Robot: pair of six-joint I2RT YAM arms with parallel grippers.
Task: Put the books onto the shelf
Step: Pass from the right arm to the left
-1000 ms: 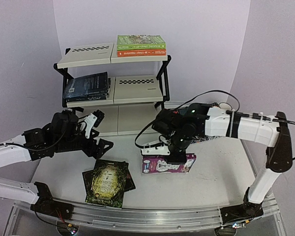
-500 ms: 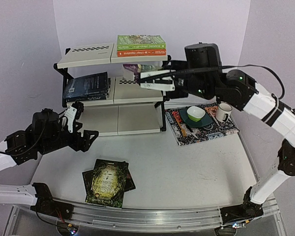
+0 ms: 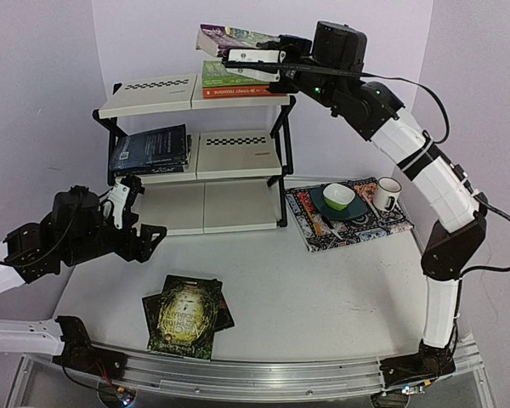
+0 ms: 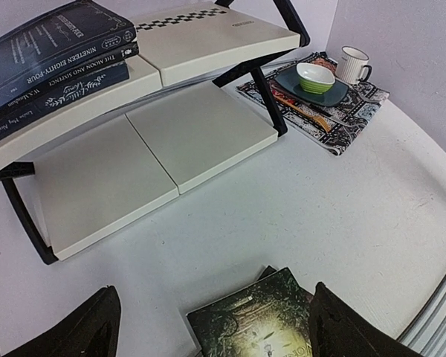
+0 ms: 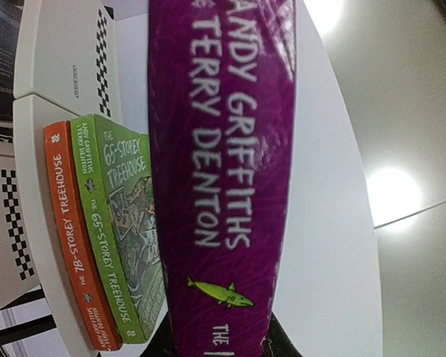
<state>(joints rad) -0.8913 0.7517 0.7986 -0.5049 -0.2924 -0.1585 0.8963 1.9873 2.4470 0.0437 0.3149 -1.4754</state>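
Observation:
My right gripper is shut on a purple book, holding it in the air just above the green book and orange book stacked on the right of the shelf's top tier. In the right wrist view the purple book's spine fills the middle, with the green book and orange book beside it. Dark blue books lie on the middle tier. A dark green-gold book lies on the table over another one. My left gripper hangs open above and behind it, holding nothing.
A patterned mat at the right of the shelf carries a green bowl on a dark plate and a white mug. The shelf's bottom tier is bare. The table's front rail runs along the near edge.
My right arm has lifted the purple book from the table, past the middle tier, to above the top tier. My left arm drew back to the left, then stayed still.

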